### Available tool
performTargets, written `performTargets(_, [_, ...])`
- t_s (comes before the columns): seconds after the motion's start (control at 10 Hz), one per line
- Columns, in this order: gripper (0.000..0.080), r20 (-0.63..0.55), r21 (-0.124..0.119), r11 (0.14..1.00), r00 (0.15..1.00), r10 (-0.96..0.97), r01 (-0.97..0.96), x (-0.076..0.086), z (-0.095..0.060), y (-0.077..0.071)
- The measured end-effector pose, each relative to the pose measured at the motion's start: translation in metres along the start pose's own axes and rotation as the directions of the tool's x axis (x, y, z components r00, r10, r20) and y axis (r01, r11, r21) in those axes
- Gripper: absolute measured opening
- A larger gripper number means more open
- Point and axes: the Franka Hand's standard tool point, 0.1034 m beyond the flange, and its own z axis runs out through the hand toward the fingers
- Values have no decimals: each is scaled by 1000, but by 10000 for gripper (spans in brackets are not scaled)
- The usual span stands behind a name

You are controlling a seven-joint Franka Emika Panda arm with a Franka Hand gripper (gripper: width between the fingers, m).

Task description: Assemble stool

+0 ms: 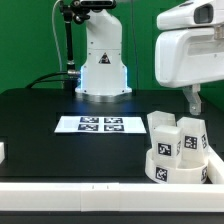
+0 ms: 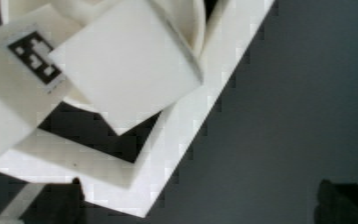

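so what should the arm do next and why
Probably a shift sideways over the nearest leg, then down. In the exterior view the gripper hangs just above the stool parts, where white legs stand on the round seat near the white rail. Nothing looks held. The wrist view shows only tilted white faces and a tag close up, and the fingers are not lined up with a leg yet.

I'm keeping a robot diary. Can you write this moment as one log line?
pincer: above stool parts, holding nothing seen | legs: standing on round seat | marker board: flat on table

White legs (image 1: 180,135) standing on round seat (image 1: 172,168).
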Motion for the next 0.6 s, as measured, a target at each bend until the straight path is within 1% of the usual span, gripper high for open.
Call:
performTargets(0.1, [649,0,0,998,998,-71,71,0,0,1])
performTargets(0.2, [649,1,0,995,995,-100,100,0,0,1])
performTargets(0.3, [649,7,-5,981,981,-192,192,-2,4,2])
performTargets(0.5, [649,26,4,976,976,-218,218,-9,19,4])
performTargets(0.6, [649,30,6,977,976,-214,214,-11,22,6])
